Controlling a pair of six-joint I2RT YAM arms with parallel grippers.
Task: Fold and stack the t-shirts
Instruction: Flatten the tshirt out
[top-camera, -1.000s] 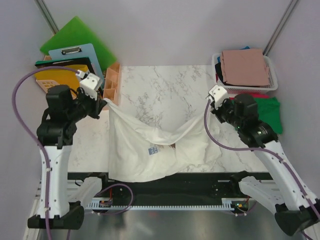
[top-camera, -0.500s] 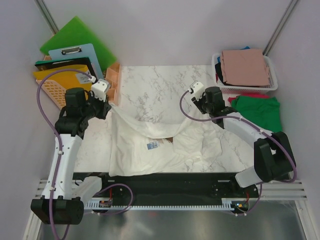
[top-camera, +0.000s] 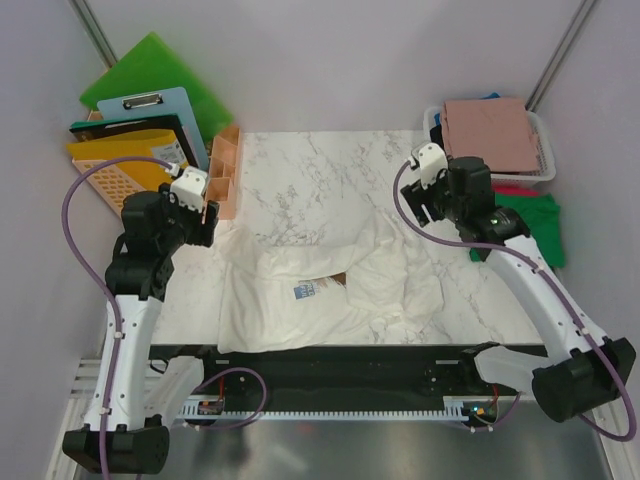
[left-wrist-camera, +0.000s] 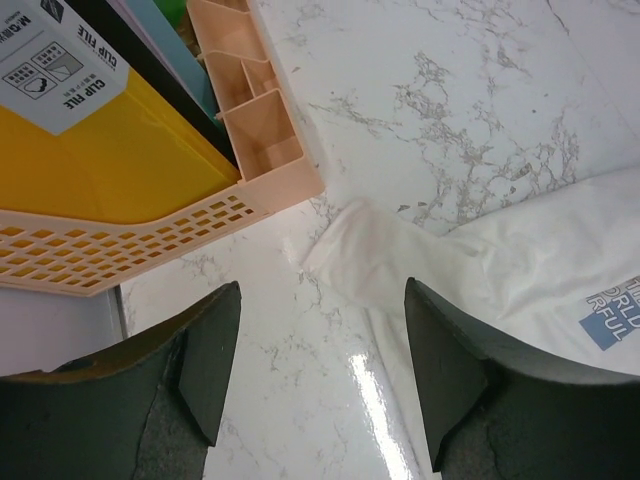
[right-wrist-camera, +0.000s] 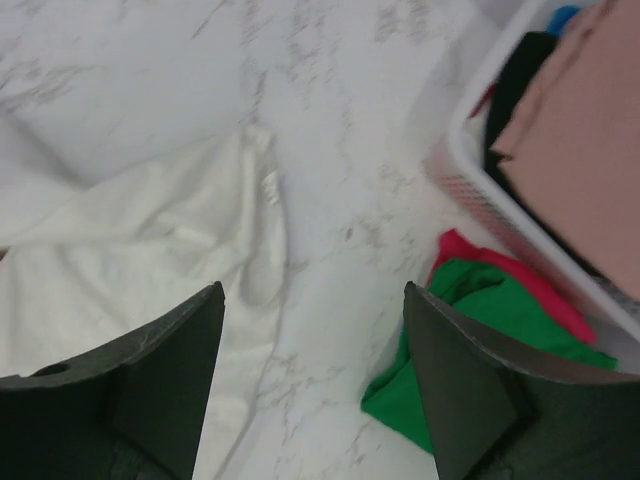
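Both grippers hang wide apart and empty over the marble table (top-camera: 320, 165). The left gripper (left-wrist-camera: 320, 370) has its two dark fingers (left-wrist-camera: 210, 360) spread wide with nothing between them but bare tabletop. Just ahead of the gap lies a sleeve (left-wrist-camera: 370, 250) of the cream-white t-shirt (left-wrist-camera: 520, 260), apart from either finger. The shirt's blue chest print (left-wrist-camera: 610, 310) shows beyond the right-hand finger. A peach divided tray (left-wrist-camera: 265, 130) and a yellow mesh file basket (left-wrist-camera: 100, 200) sit further ahead and off to the left-hand finger's side. The right gripper (right-wrist-camera: 315, 370) is likewise fully open and grips nothing. The rumpled cream-white shirt spreads out ahead of its left-hand finger, with bare marble in the gap. Off its right-hand finger a green t-shirt (right-wrist-camera: 440, 390) lies on the table with a red one (right-wrist-camera: 500, 275) touching it. Beyond them stands the white mesh basket (right-wrist-camera: 470, 170), which carries a dusty-pink t-shirt (right-wrist-camera: 580, 130) on top, with black (right-wrist-camera: 520, 80) and blue (right-wrist-camera: 562, 18) cloth showing at its edge. From above, the cream-white shirt lies unfolded in a loose heap at the table's near edge, between the two arms.
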